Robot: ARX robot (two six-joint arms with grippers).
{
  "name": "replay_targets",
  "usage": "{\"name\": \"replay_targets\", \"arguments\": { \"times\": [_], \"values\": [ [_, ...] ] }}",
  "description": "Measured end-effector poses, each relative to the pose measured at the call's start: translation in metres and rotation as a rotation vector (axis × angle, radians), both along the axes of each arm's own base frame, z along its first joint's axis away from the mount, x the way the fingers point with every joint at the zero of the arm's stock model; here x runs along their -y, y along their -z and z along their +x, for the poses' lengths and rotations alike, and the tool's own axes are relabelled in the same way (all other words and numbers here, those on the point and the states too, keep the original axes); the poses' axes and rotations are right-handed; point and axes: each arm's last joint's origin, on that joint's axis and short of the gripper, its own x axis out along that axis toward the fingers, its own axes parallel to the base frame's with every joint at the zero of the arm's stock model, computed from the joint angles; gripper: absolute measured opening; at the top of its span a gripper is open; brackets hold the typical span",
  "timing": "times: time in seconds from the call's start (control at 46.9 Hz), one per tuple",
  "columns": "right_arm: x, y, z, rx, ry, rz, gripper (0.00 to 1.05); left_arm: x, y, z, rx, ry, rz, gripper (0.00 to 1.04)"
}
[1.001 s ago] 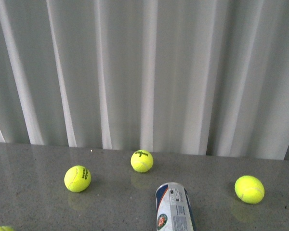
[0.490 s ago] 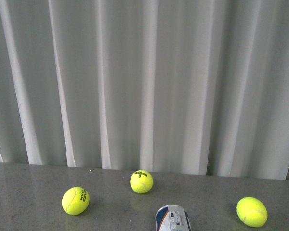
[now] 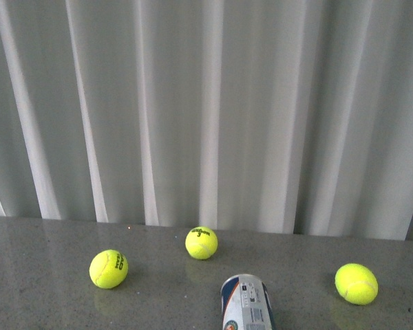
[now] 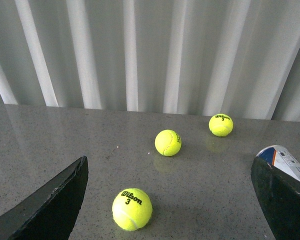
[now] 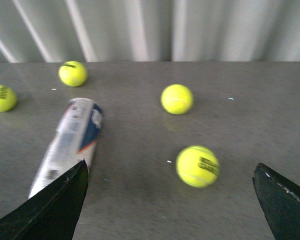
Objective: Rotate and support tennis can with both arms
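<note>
Tennis can [image 3: 246, 302] lies on its side on grey desk [image 3: 41, 289], at near edge, slightly right of centre, one end pointing far. Left pincer [image 4: 168, 161] spread wide, holding nothing. Right pincer [image 5: 170, 164] likewise spread, with the can to its left, ungripped. Five yellow balls [image 3: 109, 269] lie scattered about. White curtain [image 3: 261, 103] behind.

Front view: facing nearly level across the grey table [image 3: 41, 295] toward the white curtain [image 3: 206, 103].
Left wrist view: sitting low, looking out between the left gripper's [image 4: 168, 165] spread jaws.
Right wrist view: tilting downward, closer, between the right gripper's [image 5: 170, 167] parted jaws.
Shared: all three are catching the tennis can [image 3: 246, 306] and the Wilson ball [image 3: 202, 243] beyond it.
</note>
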Motion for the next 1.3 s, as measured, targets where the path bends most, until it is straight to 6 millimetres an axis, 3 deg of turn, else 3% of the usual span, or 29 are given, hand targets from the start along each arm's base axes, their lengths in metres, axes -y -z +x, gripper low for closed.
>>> {"name": "replay_targets", "arguments": {
  "times": [0.064,0.149,0.213,0.362,0.511,0.809,1.299],
  "values": [
    [-0.014,-0.015,0.025,-0.072,-0.071,0.014,0.98,0.000,0.000,0.000,-0.001,0.000,0.000,0.98],
    [-0.028,-0.019,0.056,-0.163,-0.103,0.033,0.98,0.000,0.000,0.000,0.000,0.000,0.000,0.98],
    [-0.042,-0.009,0.085,-0.297,-0.141,0.067,0.98,0.000,0.000,0.000,0.000,0.000,0.000,0.98],
    [-0.068,0.023,0.125,-0.515,-0.177,0.187,0.98,0.000,0.000,0.000,0.000,0.000,0.000,0.98],
    [-0.096,0.045,0.159,-0.606,-0.177,0.237,0.98,0.000,0.000,0.000,0.000,0.000,0.000,0.98],
    [-0.123,0.070,0.196,-0.682,-0.186,0.223,0.98,0.000,0.000,0.000,0.000,0.000,0.000,0.98],
    [-0.135,0.120,0.241,-0.780,-0.130,0.160,0.98,0.000,0.000,0.000,0.000,0.000,0.000,0.98]
  ]
}}
